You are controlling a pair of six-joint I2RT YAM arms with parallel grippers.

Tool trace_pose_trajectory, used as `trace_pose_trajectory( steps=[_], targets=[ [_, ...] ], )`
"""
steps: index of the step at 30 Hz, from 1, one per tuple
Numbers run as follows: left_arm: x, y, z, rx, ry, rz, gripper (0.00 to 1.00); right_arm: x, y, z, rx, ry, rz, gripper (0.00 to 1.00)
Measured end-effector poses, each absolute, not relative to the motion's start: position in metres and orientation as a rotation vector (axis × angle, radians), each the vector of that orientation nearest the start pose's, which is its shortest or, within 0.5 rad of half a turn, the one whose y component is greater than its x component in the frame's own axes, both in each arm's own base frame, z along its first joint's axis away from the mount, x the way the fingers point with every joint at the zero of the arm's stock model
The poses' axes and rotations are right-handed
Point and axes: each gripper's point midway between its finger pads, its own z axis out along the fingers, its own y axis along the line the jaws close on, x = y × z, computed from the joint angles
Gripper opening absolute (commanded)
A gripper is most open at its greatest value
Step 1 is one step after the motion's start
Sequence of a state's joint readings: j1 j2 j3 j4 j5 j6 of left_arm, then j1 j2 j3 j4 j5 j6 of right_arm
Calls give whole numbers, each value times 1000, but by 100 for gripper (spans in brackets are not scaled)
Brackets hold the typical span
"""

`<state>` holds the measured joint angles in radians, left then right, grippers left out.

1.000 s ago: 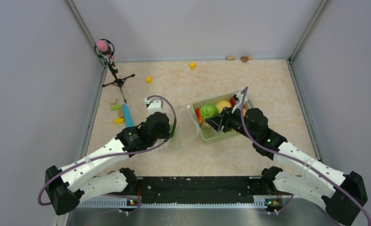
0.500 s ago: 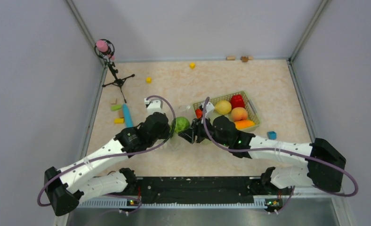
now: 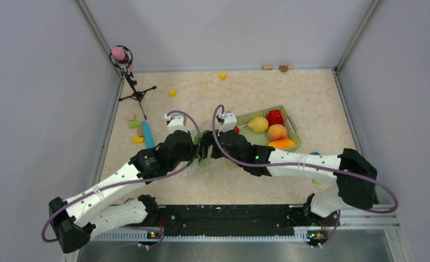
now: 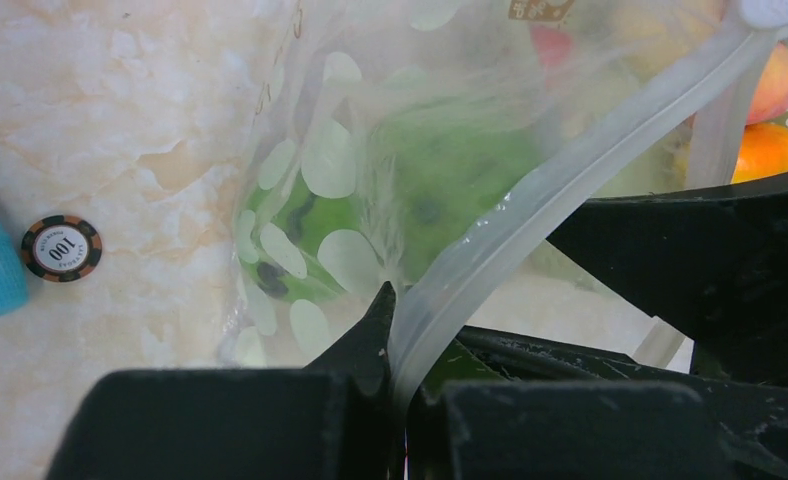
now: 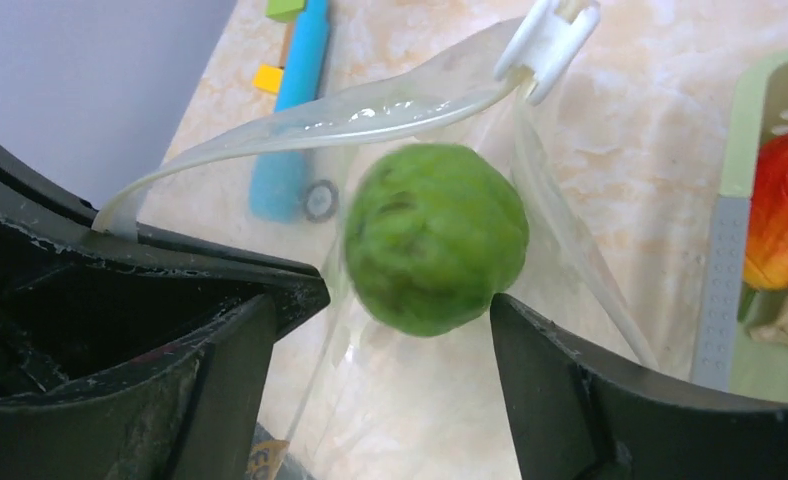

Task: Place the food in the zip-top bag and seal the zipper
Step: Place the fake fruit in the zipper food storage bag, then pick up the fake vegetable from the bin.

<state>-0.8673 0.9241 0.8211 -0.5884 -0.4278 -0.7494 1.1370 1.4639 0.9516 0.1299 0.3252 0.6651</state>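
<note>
Placement of the green melon (image 5: pixel 435 238) was judged to be the step in hand. The left end effector (image 4: pixel 400 400) was seen fully closed on the zipper (image 4: pixel 530 210), by which one lip of the zip-top bag (image 4: pixel 320 170) was held up off the surface (image 3: pixel 245 87). In the left wrist view that strip was stretched from 7 o'clock up to 2 o'clock.

The right end effector (image 5: pixel 402 298) was spread wider than the melon, with a clear gap left beside its 9 o'clock finger, so nothing was taken to be gripped. The melon was found at 12 o'clock from that end effector, between the two lips of the bag mouth, and was also seen through the dotted film from the left wrist. Whether it had settled to the bottom could not be told.

The rest of the food, a yellow piece (image 3: pixel 258 124), a red one (image 3: pixel 275 117), a peach one (image 3: pixel 277 132) and an orange one (image 3: pixel 282 144), was seen in the basket (image 3: pixel 256 113). The basket was at 3 o'clock from the bag in the top view and nearer the right arm. The mouth was judged to need holding open toward that side.
</note>
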Motion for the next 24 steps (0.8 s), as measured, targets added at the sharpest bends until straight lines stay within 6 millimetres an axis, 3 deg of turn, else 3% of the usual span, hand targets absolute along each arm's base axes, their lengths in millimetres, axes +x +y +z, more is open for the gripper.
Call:
trace_pose_trajectory(
  steps=[7,11,18,24],
  targets=[
    [217,-186,179,-91,2221,-433,0,223,387,177,-193,2059,773,86],
    [216,-186,179,-89,2223,-438,0,221,385,179,-208,2055,771,99],
    [216,-186,179,-93,2222,-437,0,214,376,216,-331,1948,800,99],
    [218,-184,180,-103,2215,-428,0,220,338,247,-283,1867,778,99]
  ],
)
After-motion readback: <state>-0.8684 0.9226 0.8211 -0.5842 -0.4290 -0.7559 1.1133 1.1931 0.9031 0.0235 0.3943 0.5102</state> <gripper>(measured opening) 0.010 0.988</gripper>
